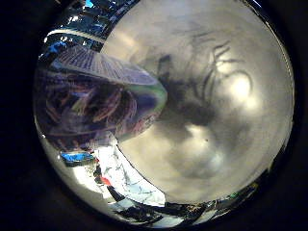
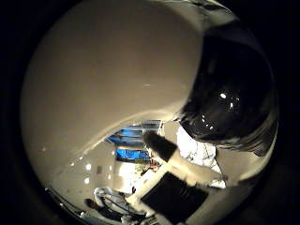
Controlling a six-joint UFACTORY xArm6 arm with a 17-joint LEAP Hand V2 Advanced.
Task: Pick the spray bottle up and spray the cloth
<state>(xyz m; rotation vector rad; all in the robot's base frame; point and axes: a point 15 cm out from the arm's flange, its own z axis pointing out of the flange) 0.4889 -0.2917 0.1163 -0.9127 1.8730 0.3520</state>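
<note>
The spray bottle (image 1: 96, 108), with a dark purple patterned label, is close to my palm and off to one side. A shadow of my hand falls on the table beside the bottle. In the thumb side view a glossy black rounded thing (image 2: 229, 98) sits very close to the palm, against a wide pale surface (image 2: 108, 79); it may be part of the spray bottle, but I cannot tell. A white and black part of my hand (image 2: 173, 187) reaches in beside it.
A pale striped area is part of the bottle's label. Beyond the table's edge is a room with blue windows (image 2: 129, 153) and ceiling lights. Bright clutter (image 1: 120, 178) shows past the table edge near the bottle.
</note>
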